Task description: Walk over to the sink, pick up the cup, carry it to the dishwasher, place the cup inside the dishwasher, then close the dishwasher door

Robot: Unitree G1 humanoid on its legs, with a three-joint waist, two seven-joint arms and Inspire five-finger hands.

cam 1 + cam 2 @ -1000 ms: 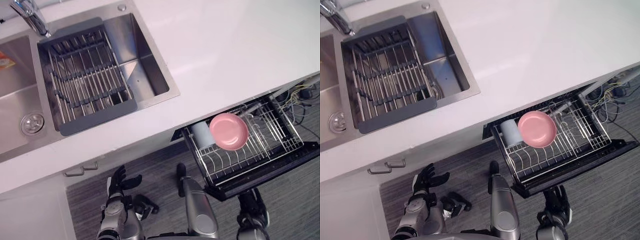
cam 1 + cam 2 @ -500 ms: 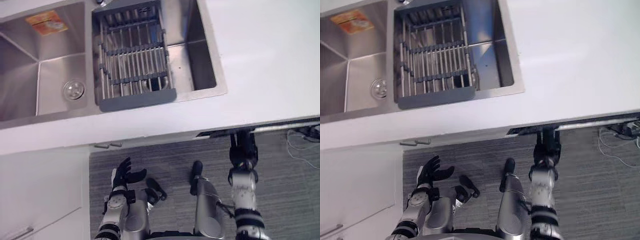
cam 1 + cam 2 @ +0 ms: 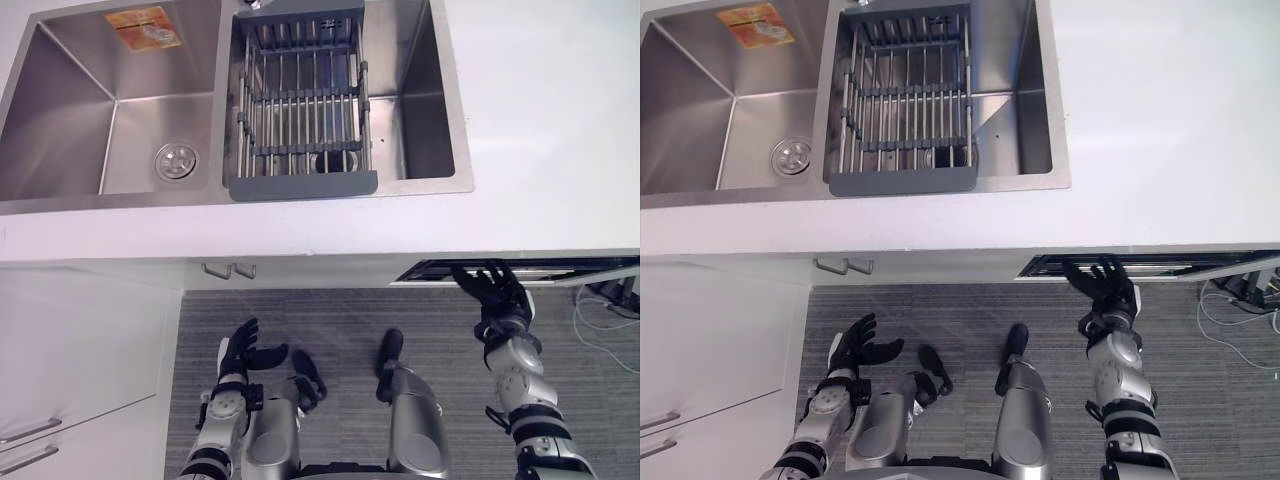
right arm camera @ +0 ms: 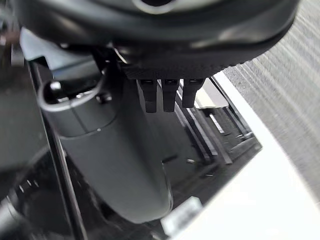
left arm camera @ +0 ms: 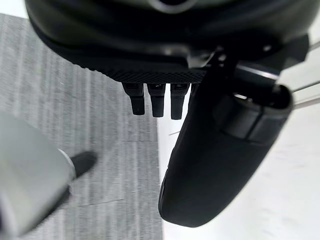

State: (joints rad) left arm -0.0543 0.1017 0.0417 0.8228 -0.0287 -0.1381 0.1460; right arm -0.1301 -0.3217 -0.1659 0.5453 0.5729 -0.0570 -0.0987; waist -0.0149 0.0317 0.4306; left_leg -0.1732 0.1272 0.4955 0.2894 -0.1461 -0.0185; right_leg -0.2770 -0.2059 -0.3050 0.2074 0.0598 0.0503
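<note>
Left hand [image 3: 240,352] hangs low over the grey floor [image 3: 340,315], fingers loosely apart. Right hand [image 3: 497,300], fingers straight and spread, is up at the dishwasher [image 3: 430,271], a dark slit under the countertop's [image 3: 540,120] front edge. Beyond, the sink [image 3: 70,120] holds a rack [image 3: 300,185]. Where the cup is, I cannot tell.

No text is legible; the orange sticker [image 3: 143,27] in the sink [image 3: 62,115] carries print too small to read.
</note>
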